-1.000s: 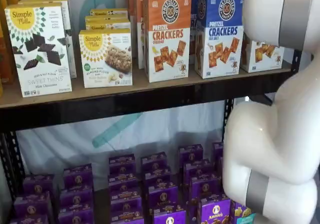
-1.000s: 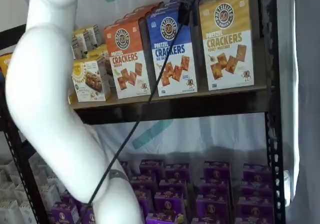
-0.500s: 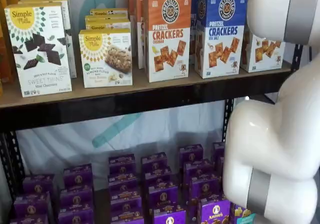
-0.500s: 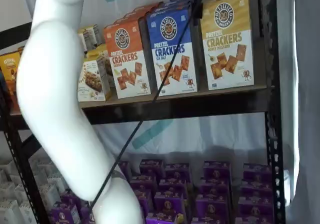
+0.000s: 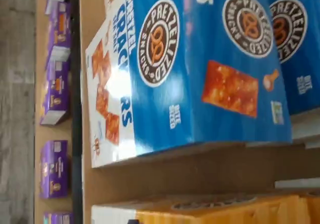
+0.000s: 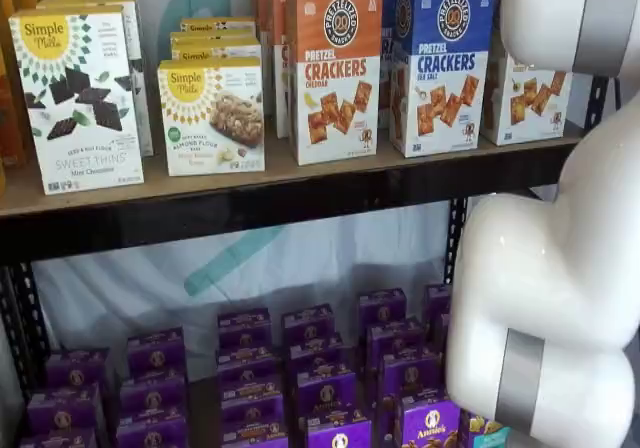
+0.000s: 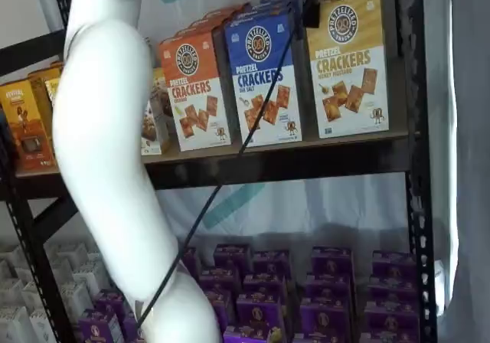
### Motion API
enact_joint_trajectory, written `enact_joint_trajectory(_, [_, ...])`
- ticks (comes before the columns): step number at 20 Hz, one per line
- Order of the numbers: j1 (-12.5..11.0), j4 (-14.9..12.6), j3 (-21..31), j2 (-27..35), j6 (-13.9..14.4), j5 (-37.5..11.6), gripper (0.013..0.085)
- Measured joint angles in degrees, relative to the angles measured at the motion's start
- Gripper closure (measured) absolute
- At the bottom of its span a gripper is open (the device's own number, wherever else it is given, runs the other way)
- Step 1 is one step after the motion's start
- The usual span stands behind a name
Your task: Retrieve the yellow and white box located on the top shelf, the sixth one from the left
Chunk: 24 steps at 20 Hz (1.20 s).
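Three pretzel-cracker cartons stand side by side at the right end of the top shelf in a shelf view: an orange-topped carton left of centre, a blue-topped carton in the middle, and the yellow and white box at upper right. The yellow and white box stands upright with its white lower face close to the board's dark front edge, just beside the blue-topped carton with a narrow dark slot between them. On its other side a black upright runs down the frame, with only a thin strip of room before it.

A black piece hangs from the top edge of the frame over that slot, with a cable running down and left across the blue-topped carton. Whether this is the gripper, and whether its fingers are parted or closed, cannot be told.

The white arm fills the left of that frame. In a shelf view the arm covers the right side, hiding all but the white lower part of the yellow and white box at upper right.

The wrist view is turned on its side: the blue-topped carton fills the centre, bare brown board lies next to it, and a yellow box edge shows beyond that.
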Motion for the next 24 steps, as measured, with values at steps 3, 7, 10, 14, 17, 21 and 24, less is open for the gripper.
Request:
enact_joint_trajectory(3, [0.3,-0.7,-1.1,1.0,0.1,0.3,0.0130])
enact_joint_trajectory(7, [0.7,-1.9,-3.2,2.5,0.2,0.9,0.0130])
enact_joint_trajectory(10, [1.3,-3.2,-3.6,2.9,0.1,0.4,0.0130])
enact_joint_trajectory(14, [1.7,-3.5,-3.7,3.3,0.2,-0.2,0.0130])
enact_joint_trajectory(17, [2.4,-4.4,-4.6,4.0,0.5,-0.1,0.0130])
enact_joint_trajectory(21, [3.6,-6.9,-6.1,5.0,0.9,0.3,0.0130])
enact_joint_trajectory(24, [4.5,-9.2,-6.4,5.3,0.9,0.4,0.0130])
